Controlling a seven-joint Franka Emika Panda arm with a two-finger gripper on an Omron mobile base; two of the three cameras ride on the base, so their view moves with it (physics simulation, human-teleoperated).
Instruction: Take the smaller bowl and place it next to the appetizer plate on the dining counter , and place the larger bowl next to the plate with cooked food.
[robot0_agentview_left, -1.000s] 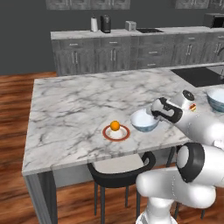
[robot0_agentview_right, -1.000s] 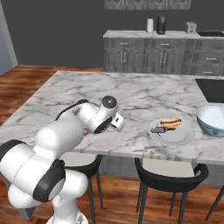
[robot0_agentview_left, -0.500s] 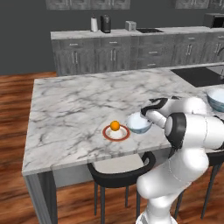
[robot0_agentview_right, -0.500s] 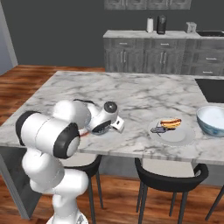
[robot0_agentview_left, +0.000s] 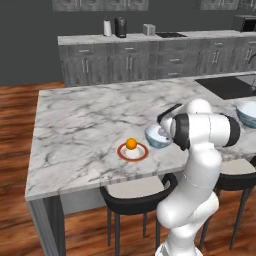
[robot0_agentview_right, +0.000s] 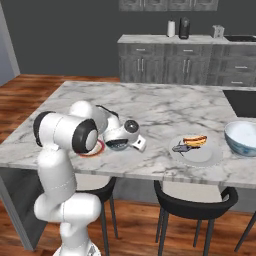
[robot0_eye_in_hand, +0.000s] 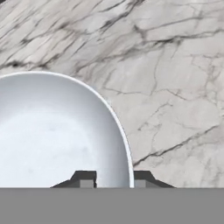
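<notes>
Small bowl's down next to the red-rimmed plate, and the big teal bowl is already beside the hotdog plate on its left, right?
One thing is off: the larger bowl sits to the right of the plate with cooked food, not its left, as the right base view shows. The smaller bowl does sit beside the appetizer plate, with the gripper straddling its rim.

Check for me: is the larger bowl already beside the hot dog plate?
Yes. In the right base view the larger bowl sits just right of the hot dog plate.

hidden: smaller bowl part behind arm | cut: larger bowl by edge
</notes>
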